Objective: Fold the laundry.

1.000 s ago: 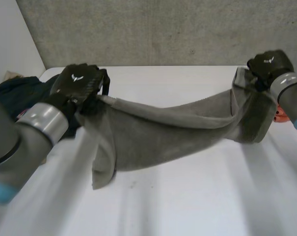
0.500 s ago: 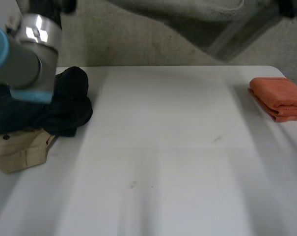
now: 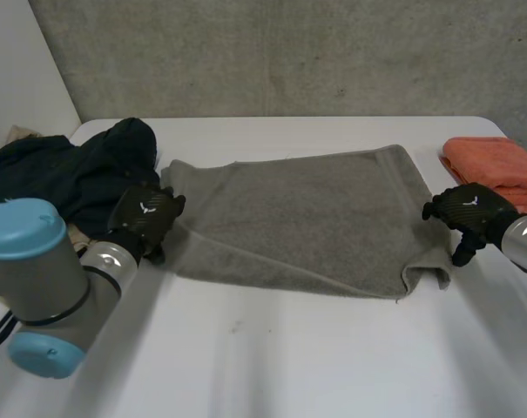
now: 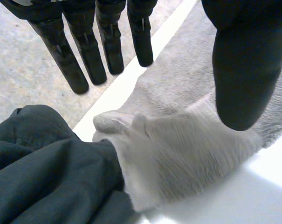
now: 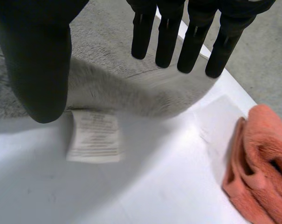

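Towel (image 3: 307, 218), grey: spread across the middle of the table (image 3: 289, 374); far edge fairly straight, near-right corner curled over, left end bunched against a pile of dark clothes (image 3: 63, 174).

Left hand (image 3: 145, 218): over the towel's left end; fingers straight, thumb held apart, gripping nothing.

Right hand (image 3: 468, 209): over the towel's right end, by the care label (image 5: 93, 136); fingers straight, thumb apart, gripping nothing.

Folded orange cloth (image 3: 498, 165): just beside the right hand, apart from the towel.

Hazards, as judged:
- Dark clothes pinched along with the bunched left corner and dragged into the fold.
- Curled right corner trapped as a lump.
- Uneven halves from mismatched grips.
- Orange cloth knocked by a wide swing of the right hand.
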### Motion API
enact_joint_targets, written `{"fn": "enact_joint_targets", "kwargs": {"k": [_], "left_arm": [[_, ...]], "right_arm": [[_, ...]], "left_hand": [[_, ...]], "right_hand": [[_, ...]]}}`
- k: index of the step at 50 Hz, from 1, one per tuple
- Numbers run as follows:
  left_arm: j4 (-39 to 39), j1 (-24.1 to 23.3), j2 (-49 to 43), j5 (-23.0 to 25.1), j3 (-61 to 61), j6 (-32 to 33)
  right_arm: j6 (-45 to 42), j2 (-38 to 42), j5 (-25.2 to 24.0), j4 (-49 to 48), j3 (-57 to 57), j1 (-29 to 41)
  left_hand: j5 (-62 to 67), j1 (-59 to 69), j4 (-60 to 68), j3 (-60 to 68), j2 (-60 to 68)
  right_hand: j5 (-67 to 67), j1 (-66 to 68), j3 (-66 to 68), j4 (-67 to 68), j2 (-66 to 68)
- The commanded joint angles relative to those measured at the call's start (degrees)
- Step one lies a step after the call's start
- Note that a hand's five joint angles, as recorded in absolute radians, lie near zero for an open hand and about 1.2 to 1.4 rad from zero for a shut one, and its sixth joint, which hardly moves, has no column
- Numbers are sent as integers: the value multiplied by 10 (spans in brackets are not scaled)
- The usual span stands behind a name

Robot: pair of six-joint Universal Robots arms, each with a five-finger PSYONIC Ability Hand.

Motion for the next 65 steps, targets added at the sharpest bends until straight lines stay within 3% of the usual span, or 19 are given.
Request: {"fn": "enact_joint_targets", "kwargs": {"k": [1,7,12,19,29,30,31,33,34,36,38,58,65], "left_arm": [[-106,-2,63,0,30,11],[-137,-6,73,-2,90,2],[-186,-3,54,-1,131,-27],[-261,5,-45,0,212,-39],[-315,44,-163,23,337,-37],[-319,44,-168,28,344,-37],[-325,45,-173,33,350,-36],[-341,46,-189,42,365,-36],[-347,46,-194,45,368,-37],[-357,44,-201,47,373,-37],[-358,42,-201,47,372,-37],[-346,34,-191,32,385,-43],[-331,10,-143,0,360,-93]], "right_arm": [[59,-53,43,-2,15,1],[113,-90,117,16,24,13],[126,-115,165,40,44,68],[123,-107,174,13,83,89],[85,-43,174,-127,114,110],[80,-37,173,-129,112,112],[70,-26,169,-137,111,115],[68,-20,167,-145,107,116],[70,-20,167,-152,106,115],[73,-20,173,-186,104,117],[76,-20,174,-205,108,117],[79,-86,176,-215,164,123],[79,-105,176,-210,166,123]], "left_hand": [[-50,-36,-52,-57,-56],[-57,-42,-59,-64,-63],[-62,-47,-64,-69,-68],[-93,-78,-94,-100,-98],[-72,-58,-74,-79,-78],[-71,-56,-72,-78,-77],[-66,-51,-67,-73,-72],[50,65,49,43,44],[139,153,137,132,133],[414,429,412,407,408],[531,546,529,524,525],[531,546,530,524,525],[531,546,530,524,525]], "right_hand": [[-30,-40,-43,-41,-38],[-28,-39,-41,-39,-37],[-15,-25,-28,-26,-23],[0,-10,-13,-11,-8],[71,61,58,60,62],[99,89,86,88,91],[253,242,240,242,244],[502,492,489,491,493],[550,539,536,538,541],[550,539,537,539,541],[550,539,537,539,541],[550,539,537,539,541],[547,537,534,536,538]]}}
